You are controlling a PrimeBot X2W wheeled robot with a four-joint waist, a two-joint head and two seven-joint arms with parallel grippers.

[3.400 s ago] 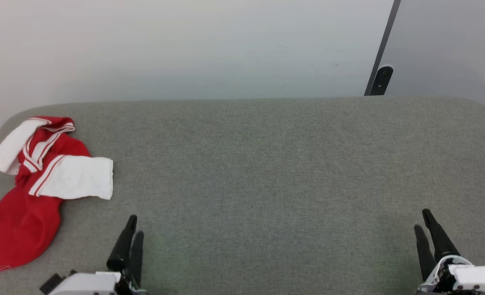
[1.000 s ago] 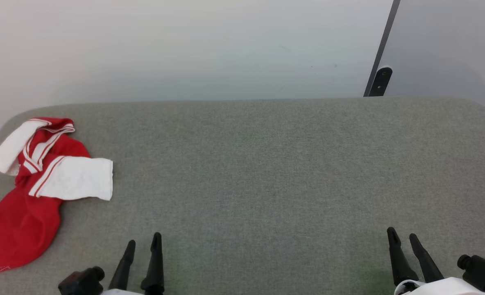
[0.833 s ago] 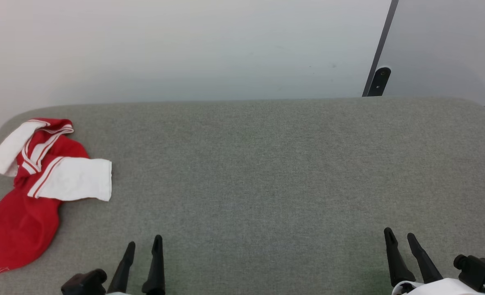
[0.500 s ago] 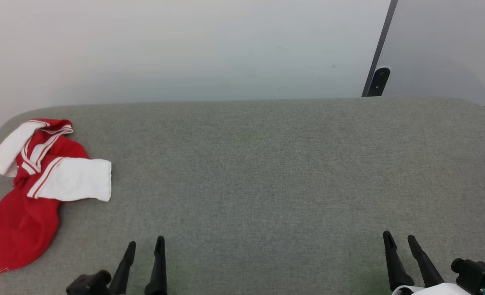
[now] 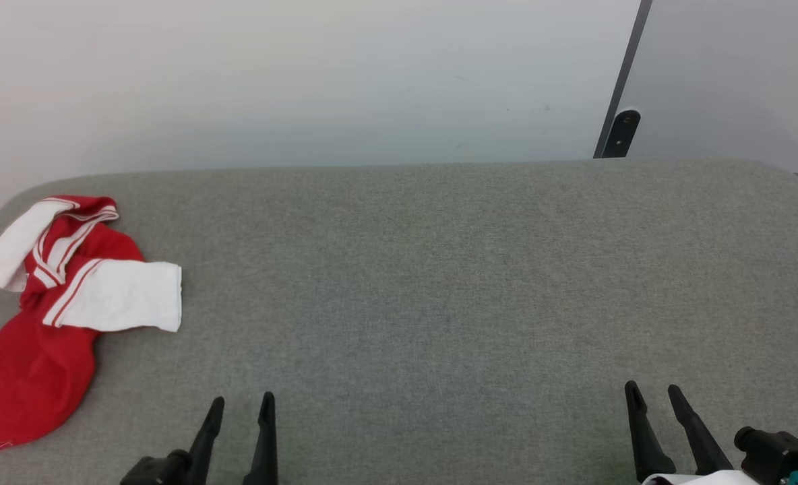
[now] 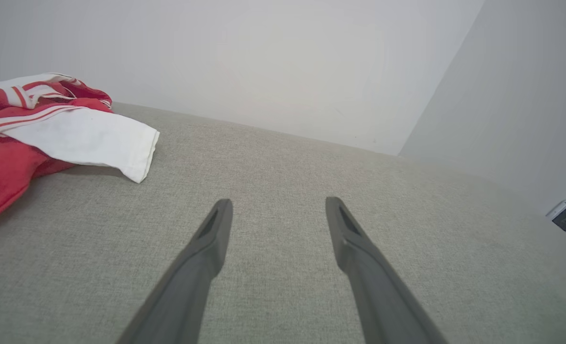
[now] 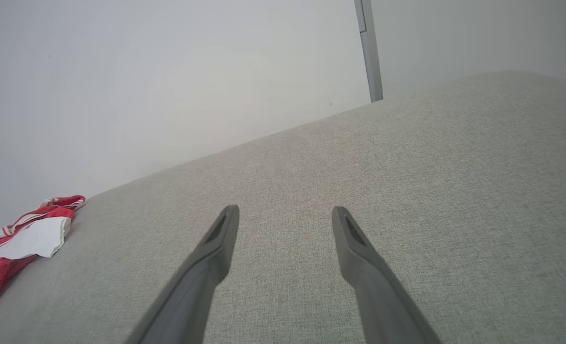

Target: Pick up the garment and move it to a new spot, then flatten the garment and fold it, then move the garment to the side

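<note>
Garment [image 5: 28,364]: one, bunched at the table [image 5: 439,283] edge; left fingers [image 5: 208,431] and right fingers [image 5: 641,431], two pairs, wide, empty.

Open ground: the grey woven-fabric tabletop [image 5: 439,269] lies bare from its middle to its right edge, passable for either arm.
Left-side obstacle: a crumpled red thin-fabric jersey [image 5: 35,350] heaps at the tabletop's left edge, its white sleeve [image 5: 126,303] spread toward the centre.
Back limit: a plain white wall [image 5: 271,81] closes the far edge; a black bracket [image 5: 620,131] stands back right.
Nearest gripper: the left gripper [image 5: 242,399], fingers parted, sits near the jersey, not touching.
</note>
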